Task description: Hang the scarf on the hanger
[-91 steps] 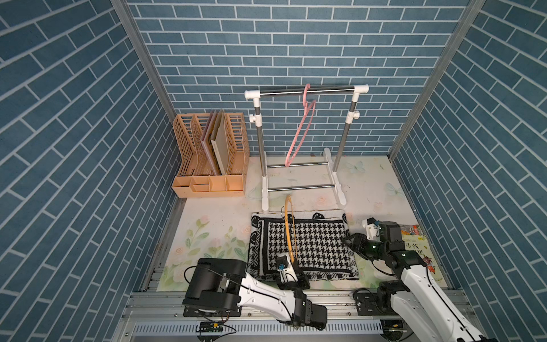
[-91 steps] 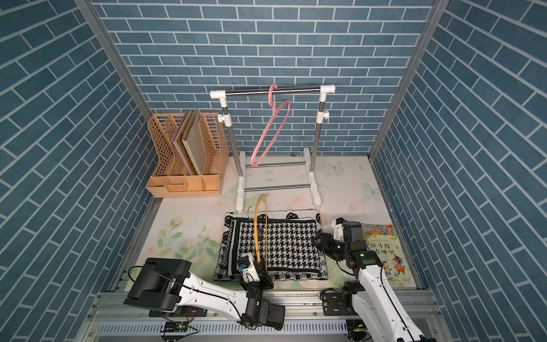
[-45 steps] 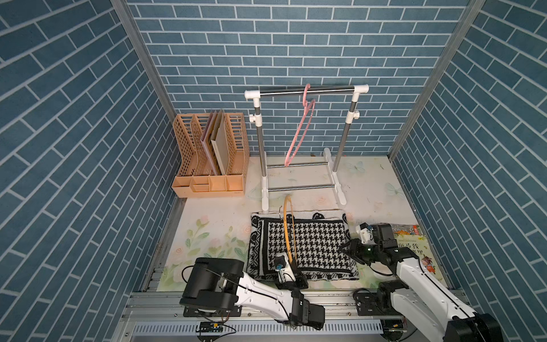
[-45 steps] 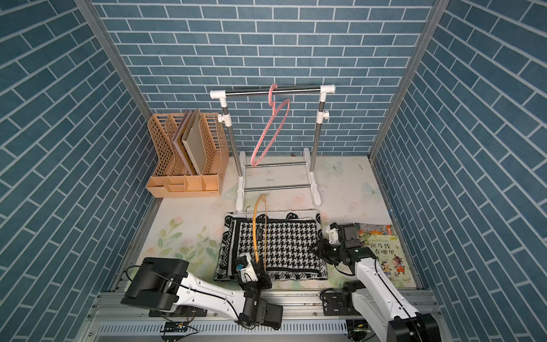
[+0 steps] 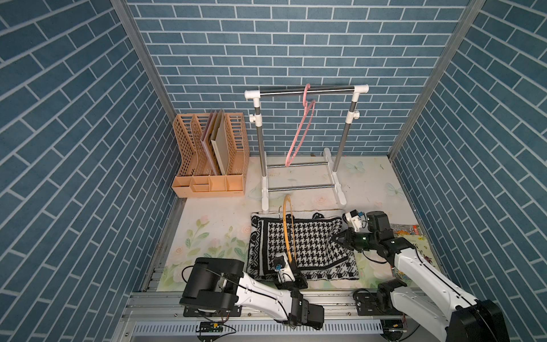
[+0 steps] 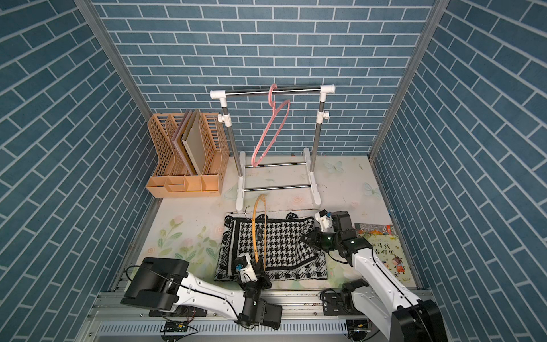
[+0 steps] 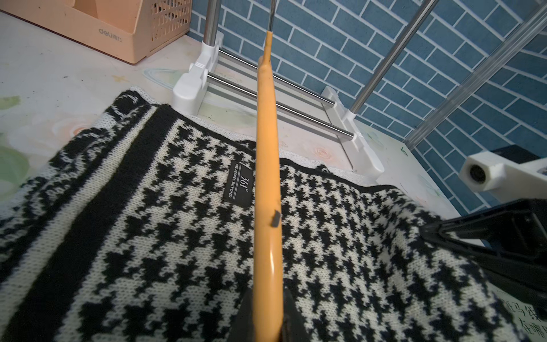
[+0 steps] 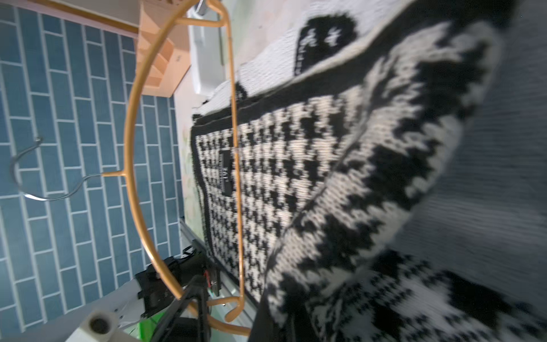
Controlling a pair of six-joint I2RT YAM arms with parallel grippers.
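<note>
The left gripper (image 5: 291, 266), clamped on the orange hanger's (image 5: 286, 231) near end, stands it on edge over the scarf (image 5: 310, 242), which lies flat on the table (image 5: 213, 219). The right gripper (image 5: 337, 238) is pinched shut on the scarf's right edge. The likely next move is to lift that edge through the hanger's opening. There are two hangers, counting the pink hanger (image 5: 300, 133) on the rack (image 5: 331, 88), and one scarf.

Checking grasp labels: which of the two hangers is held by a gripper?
The orange hanger, upright in the left gripper; the pink hanger hangs on the rack.
</note>
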